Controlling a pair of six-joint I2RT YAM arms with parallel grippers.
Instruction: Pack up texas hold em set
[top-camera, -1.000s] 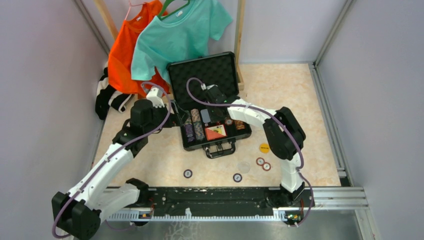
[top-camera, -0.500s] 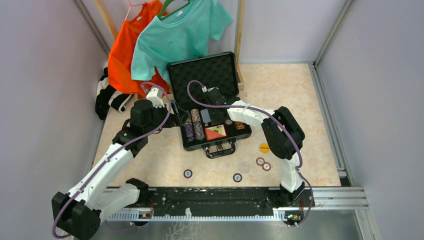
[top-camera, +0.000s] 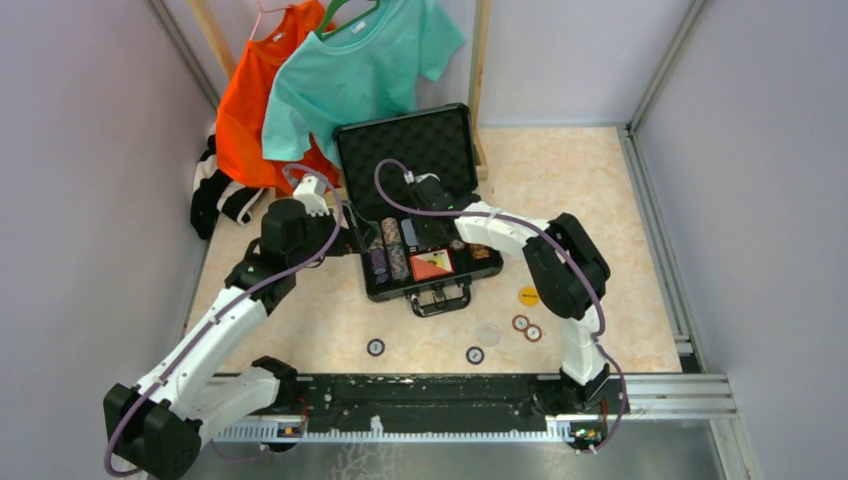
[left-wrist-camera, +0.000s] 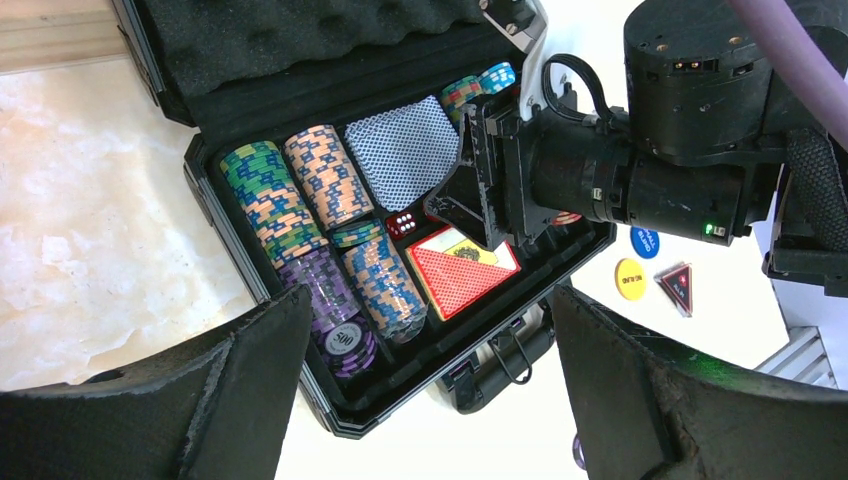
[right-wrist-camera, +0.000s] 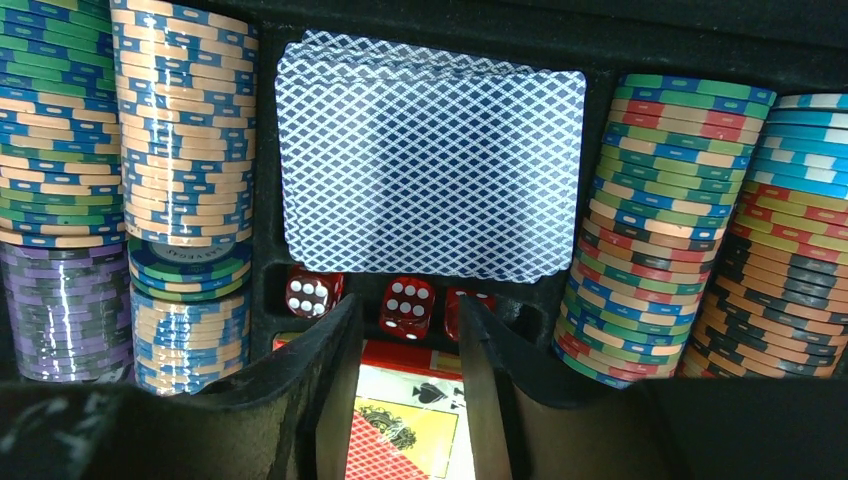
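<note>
The black briefcase (top-camera: 392, 293) lies open on the table, its foam lid (top-camera: 405, 150) upright. Rows of poker chips (right-wrist-camera: 185, 130), a blue-backed deck (right-wrist-camera: 430, 160) and the red-orange card box (right-wrist-camera: 405, 430) fill its slots. Three red dice (right-wrist-camera: 312, 293) sit in a narrow slot. My right gripper (right-wrist-camera: 407, 300) hangs low over that slot, open, with the middle die (right-wrist-camera: 405, 288) loose between its fingertips. My left gripper (left-wrist-camera: 425, 300) hovers wide open at the case's left back corner, holding nothing.
Loose chips (top-camera: 375, 347) (top-camera: 474, 355) (top-camera: 526, 328) and a yellow button (top-camera: 528, 296) lie on the table in front of the case. A blue button (left-wrist-camera: 646, 241) lies near the yellow one. Shirts (top-camera: 350, 70) hang behind the lid.
The right gripper's jaws have spread apart over the dice slot. The left arm has not moved.
</note>
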